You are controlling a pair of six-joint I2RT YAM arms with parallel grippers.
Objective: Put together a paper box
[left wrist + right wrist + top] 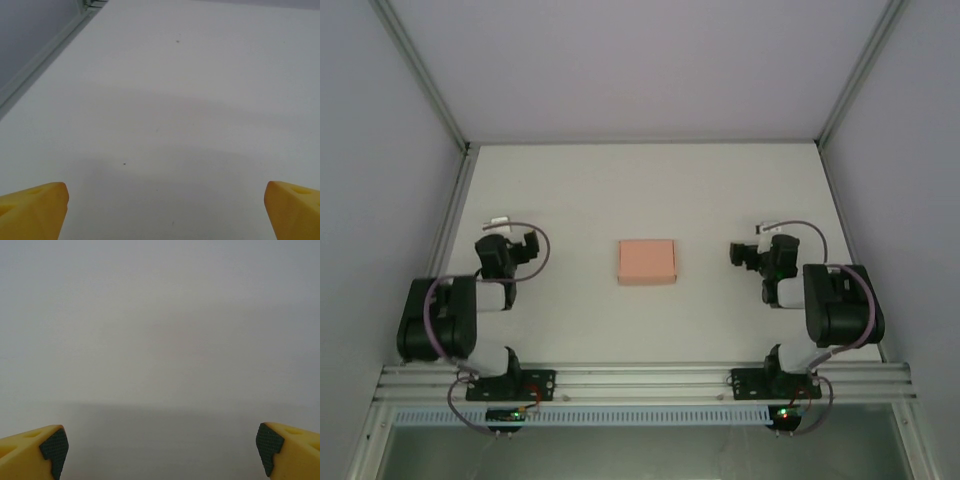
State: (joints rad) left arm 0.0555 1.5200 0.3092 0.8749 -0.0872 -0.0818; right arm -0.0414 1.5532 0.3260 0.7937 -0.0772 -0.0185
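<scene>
Jaws wide, empty; paper box [647,262] between

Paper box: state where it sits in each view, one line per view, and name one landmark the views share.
Top external: the paper box lies flat at the centre of the table.
Left wrist: white table surface ahead of the open left end effector; frame rail at upper left.
Right wrist: white table surface ahead of the open right end effector.
Shared landmark: the white table.
</scene>
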